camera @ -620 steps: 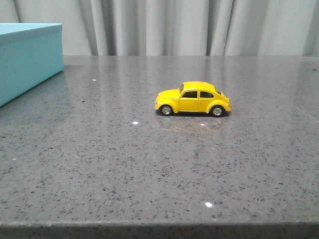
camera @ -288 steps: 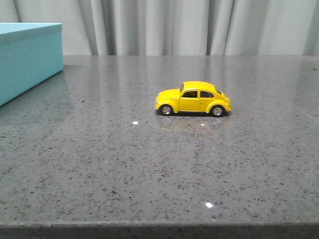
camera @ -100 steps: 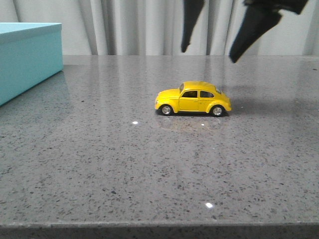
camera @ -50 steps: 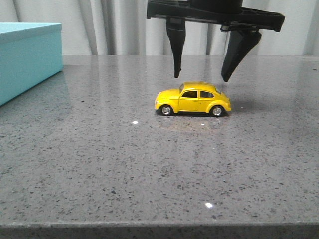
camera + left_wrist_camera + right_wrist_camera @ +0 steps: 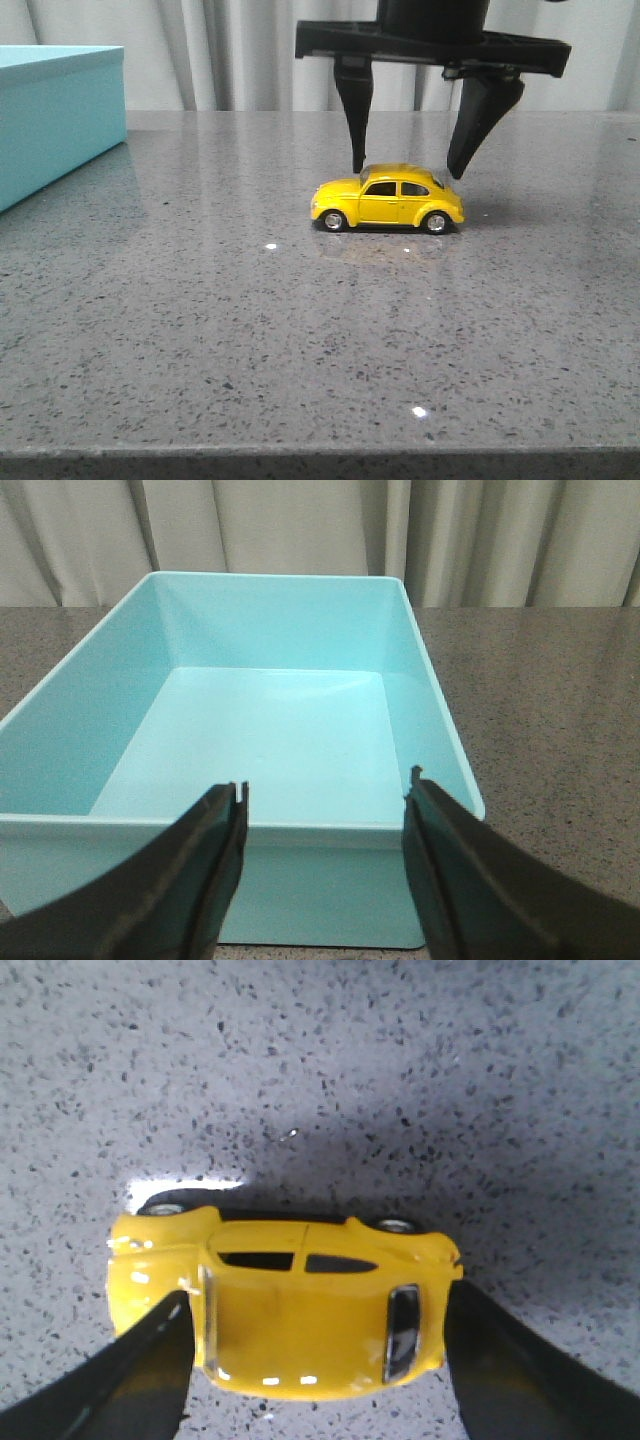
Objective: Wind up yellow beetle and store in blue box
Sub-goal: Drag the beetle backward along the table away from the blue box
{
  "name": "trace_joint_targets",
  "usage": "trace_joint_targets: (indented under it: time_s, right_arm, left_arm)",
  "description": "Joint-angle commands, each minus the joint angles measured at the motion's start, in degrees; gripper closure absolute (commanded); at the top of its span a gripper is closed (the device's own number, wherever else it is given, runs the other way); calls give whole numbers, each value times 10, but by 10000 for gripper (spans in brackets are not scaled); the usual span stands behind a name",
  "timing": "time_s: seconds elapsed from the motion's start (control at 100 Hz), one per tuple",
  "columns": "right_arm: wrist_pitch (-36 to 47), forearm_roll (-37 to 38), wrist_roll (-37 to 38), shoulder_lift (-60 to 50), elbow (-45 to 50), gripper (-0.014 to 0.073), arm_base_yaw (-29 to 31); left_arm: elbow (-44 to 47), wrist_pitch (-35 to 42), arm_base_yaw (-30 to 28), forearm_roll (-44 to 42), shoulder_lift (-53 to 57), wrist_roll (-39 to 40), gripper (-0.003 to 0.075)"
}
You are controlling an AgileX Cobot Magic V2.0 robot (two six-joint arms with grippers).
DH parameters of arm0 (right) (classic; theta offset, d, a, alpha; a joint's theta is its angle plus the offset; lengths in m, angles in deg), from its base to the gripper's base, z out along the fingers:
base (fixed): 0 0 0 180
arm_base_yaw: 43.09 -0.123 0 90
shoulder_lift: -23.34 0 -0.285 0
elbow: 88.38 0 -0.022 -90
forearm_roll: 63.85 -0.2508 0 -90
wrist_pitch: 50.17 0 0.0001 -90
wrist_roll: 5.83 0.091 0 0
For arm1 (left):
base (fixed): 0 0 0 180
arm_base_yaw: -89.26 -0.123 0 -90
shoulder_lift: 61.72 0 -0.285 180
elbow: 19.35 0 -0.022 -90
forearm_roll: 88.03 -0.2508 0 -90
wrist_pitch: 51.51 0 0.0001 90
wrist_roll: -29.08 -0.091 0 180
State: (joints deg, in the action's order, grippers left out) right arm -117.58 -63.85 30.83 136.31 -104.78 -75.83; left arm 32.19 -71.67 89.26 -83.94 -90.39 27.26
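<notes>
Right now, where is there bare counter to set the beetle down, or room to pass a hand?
Bare counter runs from the beetle to the near edge, and between beetle and box. The box floor is bare too. It is crowded only around the beetle, where the open right hand straddles it. The left hand faces the box.

My light turquoise-blue rectangular box (image 5: 55,120) runs off the front view's left edge; my left arm is unseen there.
</notes>
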Motion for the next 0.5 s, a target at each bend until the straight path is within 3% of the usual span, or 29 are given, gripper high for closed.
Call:
trace_joint_targets:
  time_s: [0.0, 0.49]
  right_arm:
    - [5, 0, 2, -22, -17, 65, 0]
    - [2, 9, 2, -13, -16, 65, 0]
  left_arm:
    - [-20, 43, 4, 6, -9, 5, 364]
    - [-20, 43, 4, 6, -9, 5, 364]
